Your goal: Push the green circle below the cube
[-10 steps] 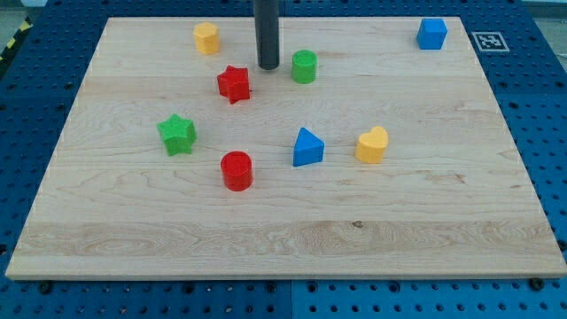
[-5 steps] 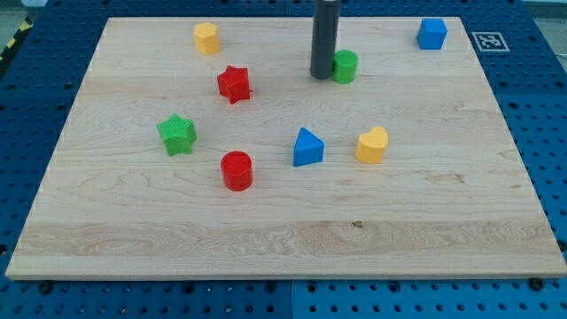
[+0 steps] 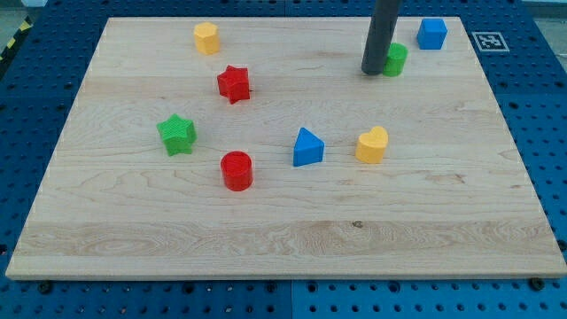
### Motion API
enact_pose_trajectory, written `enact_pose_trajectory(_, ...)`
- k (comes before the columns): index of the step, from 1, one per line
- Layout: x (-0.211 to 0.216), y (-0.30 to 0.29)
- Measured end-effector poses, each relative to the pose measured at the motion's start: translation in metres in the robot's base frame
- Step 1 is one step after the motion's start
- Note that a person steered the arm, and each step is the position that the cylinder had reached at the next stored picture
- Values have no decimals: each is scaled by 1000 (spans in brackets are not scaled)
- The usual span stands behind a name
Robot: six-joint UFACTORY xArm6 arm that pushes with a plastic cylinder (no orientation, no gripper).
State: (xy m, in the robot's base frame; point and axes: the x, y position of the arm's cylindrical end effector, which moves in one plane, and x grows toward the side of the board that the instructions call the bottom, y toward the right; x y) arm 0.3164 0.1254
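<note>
Mid-push. My tip (image 3: 373, 71) touching green circle (image 3: 395, 59) on its left side; no hand fitted, nothing held. Green circle near blue cube (image 3: 432, 33), down-left of it. Next, probably: further shove rightward until directly below blue cube.

My tip (image 3: 373, 71) rests against the view's left side of the green circle (image 3: 396, 59). The blue cube (image 3: 432, 33) sits just up and to the view's right of that circle on the desk (image 3: 283, 230), apart from it.
</note>
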Motion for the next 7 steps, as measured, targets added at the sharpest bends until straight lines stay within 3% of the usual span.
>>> enact_pose_trajectory(7,-6,57)
